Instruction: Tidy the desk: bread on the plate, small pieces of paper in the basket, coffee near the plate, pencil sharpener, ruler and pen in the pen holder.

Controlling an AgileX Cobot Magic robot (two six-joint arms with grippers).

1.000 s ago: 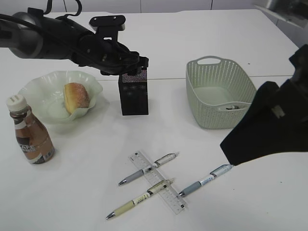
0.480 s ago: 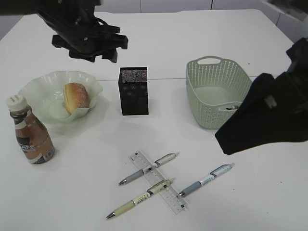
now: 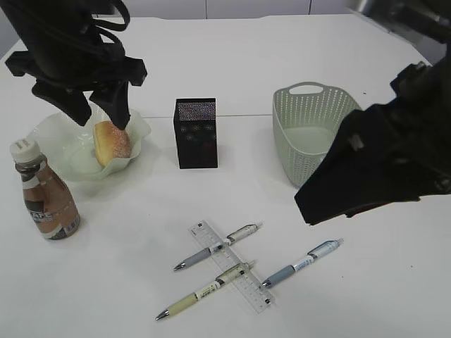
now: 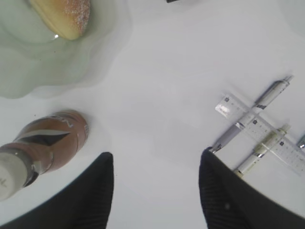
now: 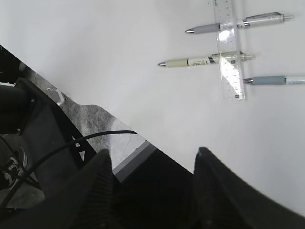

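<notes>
My left gripper [image 3: 99, 116] hangs open and empty high above the bare desk between the coffee and the pens; the bread [image 3: 111, 141] lies on the pale green plate [image 3: 49, 134]. The coffee [image 3: 46, 197] stands in front of the plate. The black pen holder [image 3: 195, 134] and the basket [image 3: 317, 130] stand mid-desk. The clear ruler [image 3: 236, 271] lies near the front edge, crossed by a grey pen [image 3: 215, 248] and a cream pen [image 3: 204, 290]; a blue-grey pen [image 3: 303, 263] lies beside it. My right gripper [image 5: 152, 155] is open and empty, high over the desk's front edge. The pencil sharpener and the small pieces of paper are out of view.
The right arm [image 3: 380, 162] is a big dark mass covering the basket's right side. The left wrist view shows the bread [image 4: 64, 16], the coffee [image 4: 47, 148] and the ruler [image 4: 267, 143]. In the right wrist view the ruler [image 5: 228, 52] lies inside the desk edge.
The left gripper rose from the pen holder, swung left and now hangs over the bare desk between the coffee and the pens. The right arm has slid leftward, covering more of the basket.
</notes>
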